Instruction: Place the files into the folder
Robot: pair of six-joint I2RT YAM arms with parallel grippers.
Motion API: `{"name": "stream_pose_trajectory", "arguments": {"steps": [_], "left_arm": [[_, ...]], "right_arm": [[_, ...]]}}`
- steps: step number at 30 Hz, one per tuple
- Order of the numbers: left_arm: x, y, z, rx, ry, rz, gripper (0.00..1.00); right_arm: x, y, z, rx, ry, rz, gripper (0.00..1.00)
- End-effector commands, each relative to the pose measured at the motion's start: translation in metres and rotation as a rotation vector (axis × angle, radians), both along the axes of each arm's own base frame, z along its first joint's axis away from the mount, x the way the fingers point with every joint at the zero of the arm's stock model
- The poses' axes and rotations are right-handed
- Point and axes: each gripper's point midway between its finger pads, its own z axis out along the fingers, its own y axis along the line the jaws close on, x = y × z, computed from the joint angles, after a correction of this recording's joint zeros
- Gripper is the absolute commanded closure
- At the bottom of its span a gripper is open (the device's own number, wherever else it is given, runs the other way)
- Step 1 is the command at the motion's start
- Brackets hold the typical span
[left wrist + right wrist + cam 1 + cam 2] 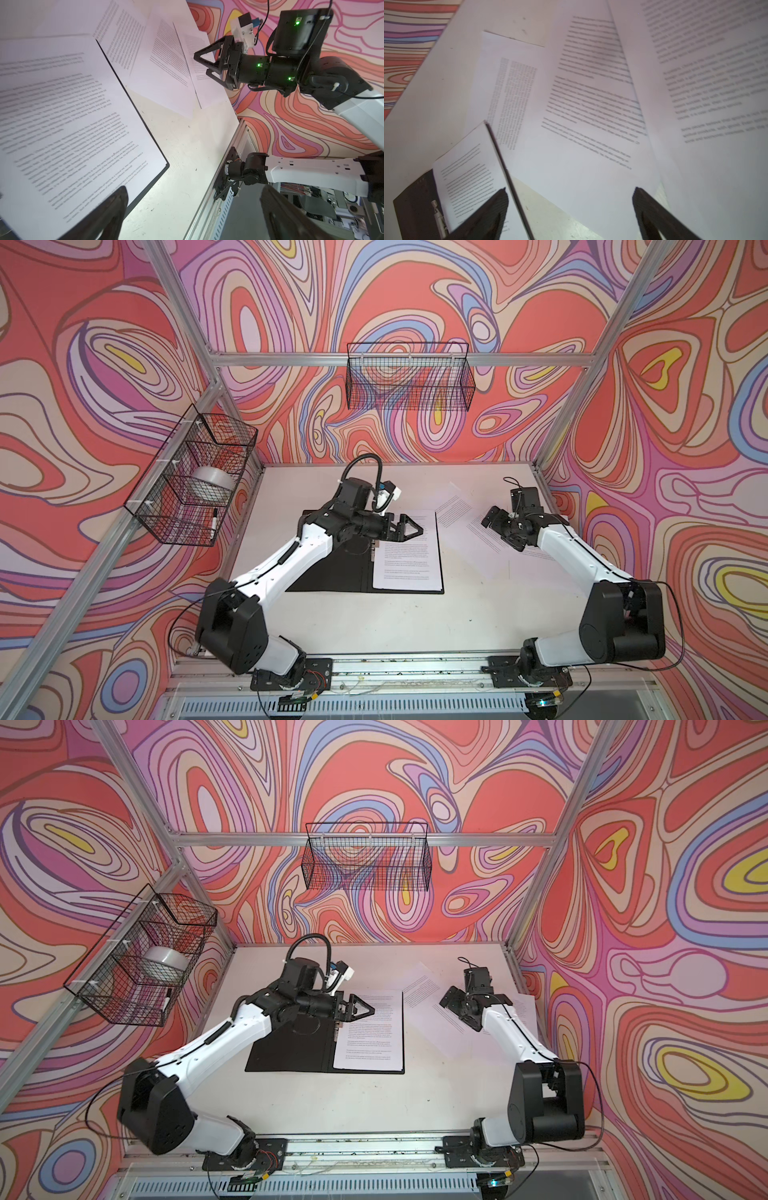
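Observation:
The folder [324,572] [286,1052] lies open on the table, black insides up. One printed sheet [407,560] [72,124] rests on its right half. Several more files [457,506] [419,986] [591,104] lie fanned and overlapping on the table to the folder's right. My left gripper [415,529] [368,1010] [193,207] hovers over the far end of the folder, open and empty. My right gripper [500,531] [457,1011] [571,207] hangs open over the loose files, nothing between its fingers. The right wrist view also shows the folder [411,207] and its sheet [467,176].
A wire basket [191,477] holding a white bowl hangs on the left wall. Another wire basket [409,377] hangs on the back wall. A metal rail [407,668] with both arm bases runs along the table's front edge.

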Motion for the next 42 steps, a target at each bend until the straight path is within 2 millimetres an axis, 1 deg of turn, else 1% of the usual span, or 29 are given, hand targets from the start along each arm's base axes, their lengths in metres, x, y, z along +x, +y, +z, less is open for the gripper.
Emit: {"name": "stream_pose_trajectory", "arguments": {"steps": [1, 2, 4, 6, 8, 10, 13, 19, 22, 24, 27, 30, 34, 36, 38, 39, 42], "left_arm": [[-0.003, -0.032, -0.015, 0.03, 0.04, -0.037, 0.0], [-0.005, -0.043, -0.021, 0.038, 0.056, -0.056, 0.0], [-0.006, -0.061, -0.031, 0.045, 0.088, -0.084, 0.0], [-0.009, -0.076, -0.039, 0.051, 0.117, -0.107, 0.0], [-0.011, -0.09, -0.045, 0.054, 0.136, -0.126, 0.0], [-0.012, -0.099, -0.049, 0.053, 0.15, -0.134, 0.0], [-0.011, -0.107, -0.051, 0.043, 0.167, -0.137, 0.0], [-0.008, -0.107, -0.055, 0.055, 0.166, -0.125, 0.0], [-0.006, -0.106, -0.054, 0.073, 0.15, -0.124, 0.0], [-0.003, -0.106, -0.052, 0.074, 0.141, -0.12, 0.0], [0.003, -0.107, -0.048, 0.069, 0.135, -0.11, 0.0], [0.01, -0.108, -0.05, 0.073, 0.139, -0.104, 0.0], [0.015, -0.109, -0.054, 0.079, 0.151, -0.1, 0.0], [0.015, -0.109, -0.058, 0.084, 0.158, -0.102, 0.0], [0.014, -0.11, -0.063, 0.091, 0.172, -0.11, 0.0], [0.013, -0.111, -0.067, 0.093, 0.184, -0.116, 0.0], [0.01, -0.114, -0.076, 0.097, 0.206, -0.134, 0.0]], "right_arm": [[-0.014, -0.031, 0.0, 0.013, -0.016, -0.095, 0.02], [-0.019, -0.045, -0.006, 0.004, -0.005, -0.139, 0.02], [-0.023, -0.058, -0.017, 0.013, 0.016, -0.188, 0.02], [-0.022, -0.067, -0.028, 0.048, 0.013, -0.225, 0.02], [-0.019, -0.073, -0.04, 0.058, 0.012, -0.238, 0.02], [-0.014, -0.075, -0.052, 0.073, 0.03, -0.228, 0.02], [-0.006, -0.073, -0.062, 0.094, 0.025, -0.212, 0.03], [0.002, -0.058, -0.083, 0.176, 0.05, -0.149, 0.05], [0.003, -0.047, -0.092, 0.231, 0.066, -0.118, 0.06], [0.003, -0.034, -0.098, 0.283, 0.084, -0.082, 0.07], [0.002, -0.001, -0.104, 0.314, 0.132, 0.021, 0.09], [0.0, 0.033, -0.101, 0.327, 0.146, 0.105, 0.09], [-0.009, 0.074, -0.093, 0.345, 0.15, 0.202, 0.09], [-0.014, 0.086, -0.086, 0.361, 0.144, 0.239, 0.1], [-0.015, 0.09, -0.073, 0.379, 0.112, 0.259, 0.09], [-0.012, 0.088, -0.064, 0.363, 0.086, 0.262, 0.09], [0.006, 0.067, -0.034, 0.29, -0.002, 0.221, 0.06]]}}
